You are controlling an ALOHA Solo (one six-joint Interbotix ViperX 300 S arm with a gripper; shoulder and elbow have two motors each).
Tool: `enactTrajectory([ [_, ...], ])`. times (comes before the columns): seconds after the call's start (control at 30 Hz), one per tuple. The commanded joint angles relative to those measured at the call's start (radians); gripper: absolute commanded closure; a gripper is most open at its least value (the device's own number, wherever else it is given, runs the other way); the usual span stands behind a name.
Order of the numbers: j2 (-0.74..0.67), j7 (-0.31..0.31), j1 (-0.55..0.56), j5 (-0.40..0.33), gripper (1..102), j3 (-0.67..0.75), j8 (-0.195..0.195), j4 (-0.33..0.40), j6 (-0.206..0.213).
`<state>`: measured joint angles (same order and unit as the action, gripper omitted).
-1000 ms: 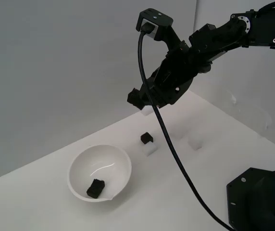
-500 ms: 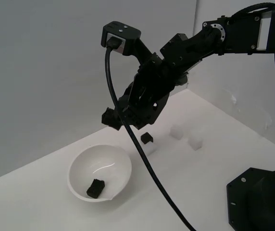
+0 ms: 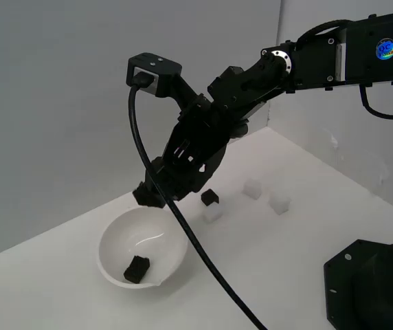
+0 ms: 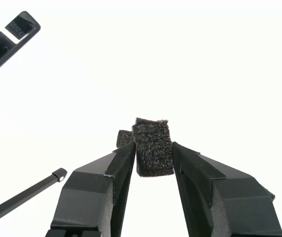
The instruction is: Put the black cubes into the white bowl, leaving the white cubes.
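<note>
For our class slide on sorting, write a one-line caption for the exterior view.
Robot hand carries a black cube above the white bowl's rim; another cube lies inside.

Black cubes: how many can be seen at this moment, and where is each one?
3. One black cube lies in the white bowl; one is held in the gripper above the bowl's rim; one sits behind a white cube.

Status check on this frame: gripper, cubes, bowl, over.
Gripper shut on black cube, above white bowl rim. One black cube in bowl, another behind white cube. Nothing obstructing.
</note>
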<state>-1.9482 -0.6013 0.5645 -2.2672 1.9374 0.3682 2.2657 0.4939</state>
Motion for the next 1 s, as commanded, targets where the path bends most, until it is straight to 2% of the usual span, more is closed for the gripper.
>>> enactTrajectory([
  [0.0, -0.003, 0.002, 0.026, 0.032, 52, 0.012, 0.006, -0.025, 0.031],
  [0.1, 0.006, 0.011, 0.034, 0.029, 19, 0.003, 0.006, -0.023, 0.048],
  [0.13, 0.011, 0.011, 0.034, 0.031, 11, -0.002, 0.006, -0.025, 0.054],
  [0.17, 0.014, 0.011, 0.034, 0.031, 7, -0.005, 0.006, -0.025, 0.057],
  [0.6, 0.008, 0.011, -0.012, 0.026, 7, 0.002, 0.015, -0.020, 0.041],
  [0.97, -0.005, 0.006, -0.186, -0.031, 7, 0.014, 0.029, 0.037, 0.008],
])
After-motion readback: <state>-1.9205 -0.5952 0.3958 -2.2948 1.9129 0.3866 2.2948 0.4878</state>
